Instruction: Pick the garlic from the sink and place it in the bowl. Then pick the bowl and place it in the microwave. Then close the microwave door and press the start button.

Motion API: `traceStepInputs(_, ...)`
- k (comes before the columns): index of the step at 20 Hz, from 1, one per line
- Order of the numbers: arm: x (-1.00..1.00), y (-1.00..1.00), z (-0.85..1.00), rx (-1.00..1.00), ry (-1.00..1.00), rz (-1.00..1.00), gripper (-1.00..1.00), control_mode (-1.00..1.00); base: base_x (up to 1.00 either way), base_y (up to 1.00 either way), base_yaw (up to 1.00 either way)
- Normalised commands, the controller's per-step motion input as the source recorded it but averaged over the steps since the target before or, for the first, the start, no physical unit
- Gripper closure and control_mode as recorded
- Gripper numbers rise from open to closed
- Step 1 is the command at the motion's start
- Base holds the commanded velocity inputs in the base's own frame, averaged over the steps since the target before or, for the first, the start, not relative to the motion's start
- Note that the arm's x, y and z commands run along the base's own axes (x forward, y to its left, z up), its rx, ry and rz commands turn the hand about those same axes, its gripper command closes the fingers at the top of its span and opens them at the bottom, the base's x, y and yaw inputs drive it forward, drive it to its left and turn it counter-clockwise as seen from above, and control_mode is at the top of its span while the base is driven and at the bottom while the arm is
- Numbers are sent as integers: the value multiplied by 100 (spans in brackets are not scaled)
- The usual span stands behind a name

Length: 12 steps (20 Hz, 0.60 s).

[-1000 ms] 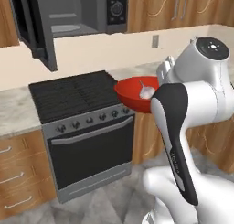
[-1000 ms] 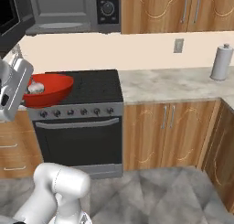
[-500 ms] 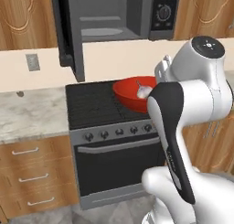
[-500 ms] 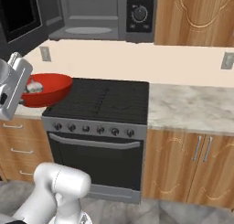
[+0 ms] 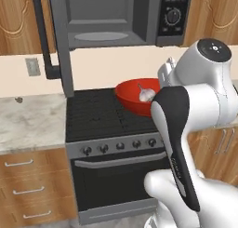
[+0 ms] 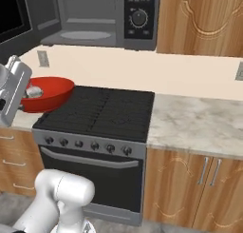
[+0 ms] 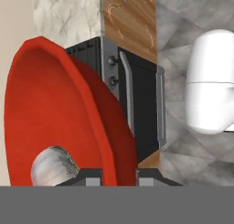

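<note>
The red bowl [image 5: 132, 96] [image 6: 50, 92] [image 7: 55, 109] hangs over the black stove's right half, with the whitish garlic [image 5: 146, 95] [image 6: 33, 91] [image 7: 51, 166] lying inside it. My gripper [image 6: 21, 99] [image 7: 119, 175] is shut on the bowl's rim, which runs between the two fingertips in the hand view. Above the stove stands the microwave [image 5: 109, 17] [image 6: 90, 15], its cavity showing a glass turntable. The microwave door [image 5: 58, 41] [image 6: 12, 13] is swung wide open to the left, bar handle outward. The sink is out of view.
The microwave's control panel [image 5: 173, 13] [image 6: 139, 12] with a round dial is on its right. The stove [image 5: 93, 117] [image 6: 102, 111] has knobs and an oven handle at its front. Marble counters [image 5: 28, 124] [image 6: 199, 125] flank it, with wooden cabinets above and below.
The base has driven, so the whole scene has shifted and the stove and microwave now sit closer and more central. The bowl with the garlic stays in my gripper.
</note>
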Motion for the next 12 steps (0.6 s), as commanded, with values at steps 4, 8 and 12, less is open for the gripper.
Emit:
traceStepInputs(4, 0, 0, 0, 0, 0, 0, 100, 100, 64, -16, 0)
traceStepInputs(8, 0, 0, 0, 0, 0, 0, 100, 100, 67, -3, 7)
traceStepInputs(12, 0, 0, 0, 0, 0, 0, 100, 100, 40, -3, 8)
